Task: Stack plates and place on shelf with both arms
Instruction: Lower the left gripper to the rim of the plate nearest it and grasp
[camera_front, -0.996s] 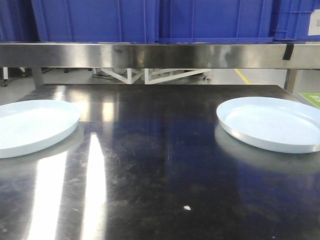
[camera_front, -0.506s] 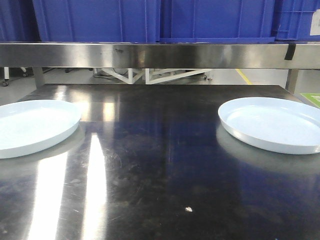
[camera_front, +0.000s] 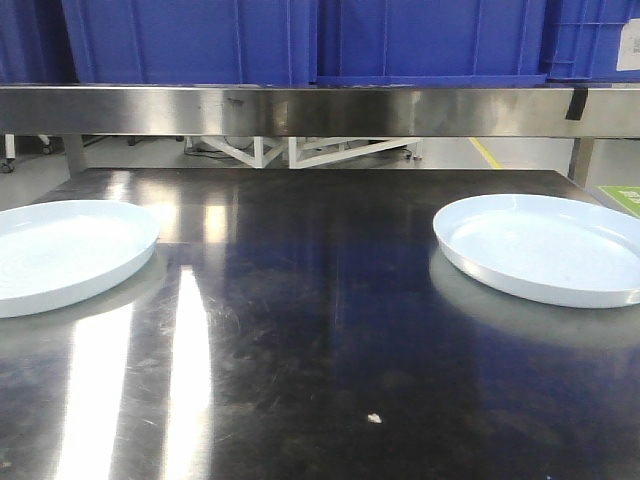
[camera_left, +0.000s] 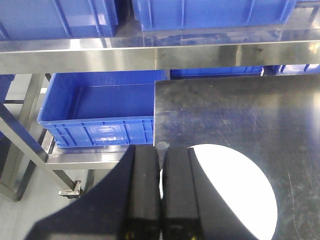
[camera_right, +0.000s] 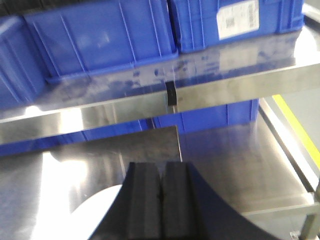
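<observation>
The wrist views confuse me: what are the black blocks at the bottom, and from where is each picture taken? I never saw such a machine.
This robot has two arms. The front view looks across a steel table, where the left plate and the right plate lie apart, not yet stacked. Above it a shelf carries blue crates. The other two pictures come from cameras on the wrists, each looking past its own claw. The black blocks are the left claw and the right claw; both are shut and hold nothing.
</observation>
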